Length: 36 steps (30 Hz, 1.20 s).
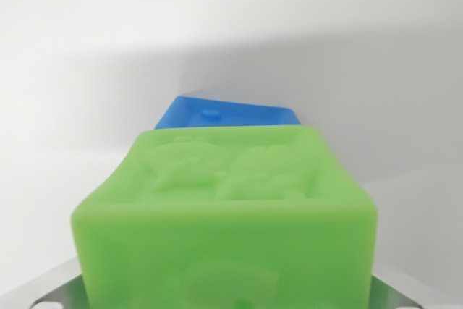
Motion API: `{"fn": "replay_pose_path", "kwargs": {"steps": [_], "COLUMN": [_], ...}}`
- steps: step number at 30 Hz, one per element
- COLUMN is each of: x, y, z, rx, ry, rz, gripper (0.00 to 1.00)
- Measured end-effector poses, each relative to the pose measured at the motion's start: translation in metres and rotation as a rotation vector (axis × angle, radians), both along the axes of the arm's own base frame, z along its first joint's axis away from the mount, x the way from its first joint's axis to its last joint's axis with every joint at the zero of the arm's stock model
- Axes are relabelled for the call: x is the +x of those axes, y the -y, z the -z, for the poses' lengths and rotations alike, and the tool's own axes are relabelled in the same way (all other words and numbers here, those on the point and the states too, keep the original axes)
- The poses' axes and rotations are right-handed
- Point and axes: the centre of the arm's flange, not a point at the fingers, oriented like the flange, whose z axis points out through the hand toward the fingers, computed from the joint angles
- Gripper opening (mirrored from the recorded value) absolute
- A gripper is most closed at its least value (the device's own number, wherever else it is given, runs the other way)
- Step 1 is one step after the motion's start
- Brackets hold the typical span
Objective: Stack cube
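Okay, so all I've got on my screen is the wrist view, and it's mostly filled by the green cube (pixel 224 222), huge and close to the lens, with some kind of raised relief pattern on its upper face. Bits of metal show at the bottom corners on both sides of it, which I take for parts of the gripper (pixel 224 302), and the cube looks like it's sitting between them, but the fingertips themselves are hidden, so I honestly cannot tell whether the jaws are clamped on it or loose. The blue cube (pixel 224 115) peeks out just past the green one's far edge, with a little round nub on its top, and it looks turned a bit relative to the green one. That's my worry: if I set the green block down with the two not squared up, or off to one side, it could land on an edge and tip or slide off, and those bumpy faces probably don't help it seat flat. I also can't judge from here how high the green cube hangs over the blue one, so letting go too early could make it bounce. The surface (pixel 65 106) is plain white and matte, with a soft shadow band across the back. Nothing else of the room shows.
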Motion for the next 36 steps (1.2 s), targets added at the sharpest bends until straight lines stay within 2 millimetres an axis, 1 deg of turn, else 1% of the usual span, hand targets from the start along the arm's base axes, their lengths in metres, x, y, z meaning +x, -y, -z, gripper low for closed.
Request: {"fn": "replay_pose_path", "kwargs": {"steps": [6, 7, 36], "x": [0.0001, 0.0002, 0.0003], "y": [0.0, 0.0, 0.0], "z": [0.0018, 0.0018, 0.0023], "rx": [0.0, 0.0, 0.0], "ry": [0.0, 0.001, 0.001], "rz": [0.0, 0.0, 0.0], "gripper": [0.0, 1.0, 1.0]}}
